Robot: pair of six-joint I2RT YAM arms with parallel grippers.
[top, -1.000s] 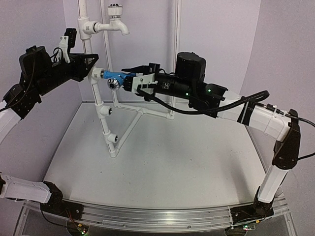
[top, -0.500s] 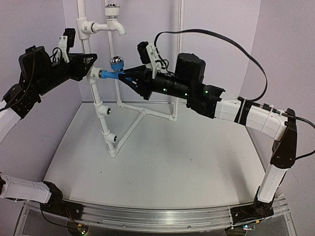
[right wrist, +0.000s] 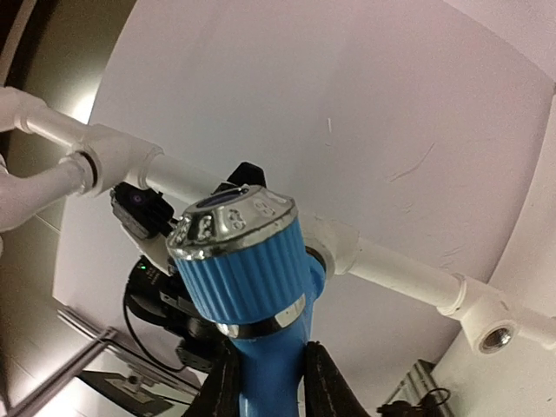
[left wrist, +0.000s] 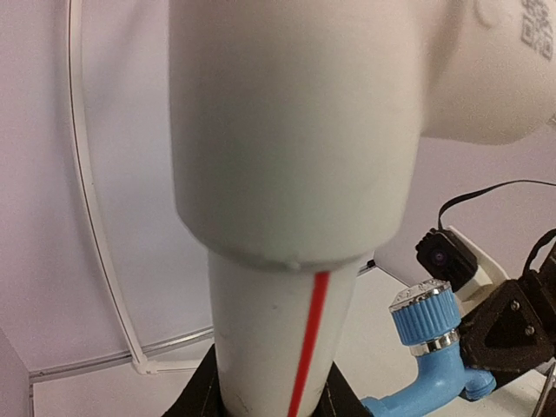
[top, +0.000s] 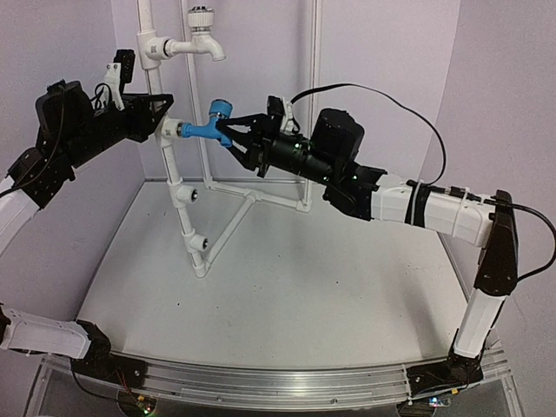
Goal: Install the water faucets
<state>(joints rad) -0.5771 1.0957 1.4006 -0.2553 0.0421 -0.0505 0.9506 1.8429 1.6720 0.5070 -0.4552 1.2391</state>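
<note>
The blue water faucet (top: 207, 129) sticks out sideways from a socket of the white pipe frame (top: 165, 161), with its ribbed knob (top: 219, 109) pointing up. My right gripper (top: 231, 135) is shut on its body; in the right wrist view the fingers (right wrist: 326, 382) squeeze the blue faucet (right wrist: 252, 269) just under the knob. My left gripper (top: 162, 129) is shut on the frame's upright pipe (left wrist: 287, 217), which fills the left wrist view, with the blue faucet (left wrist: 426, 347) at the lower right. The white faucet (top: 201, 35) sits in a socket at the frame's top.
Two open side sockets (top: 193, 195) (top: 202, 244) lie lower on the upright. The frame's thin legs (top: 252, 198) spread over the table (top: 330, 295) at the back. Purple walls close in behind and beside. A black cable (top: 382, 95) arcs above my right arm.
My right wrist has rolled and turned the blue faucet in its socket, bringing the knob from below to the top. The left arm has stayed still on the pipe.
</note>
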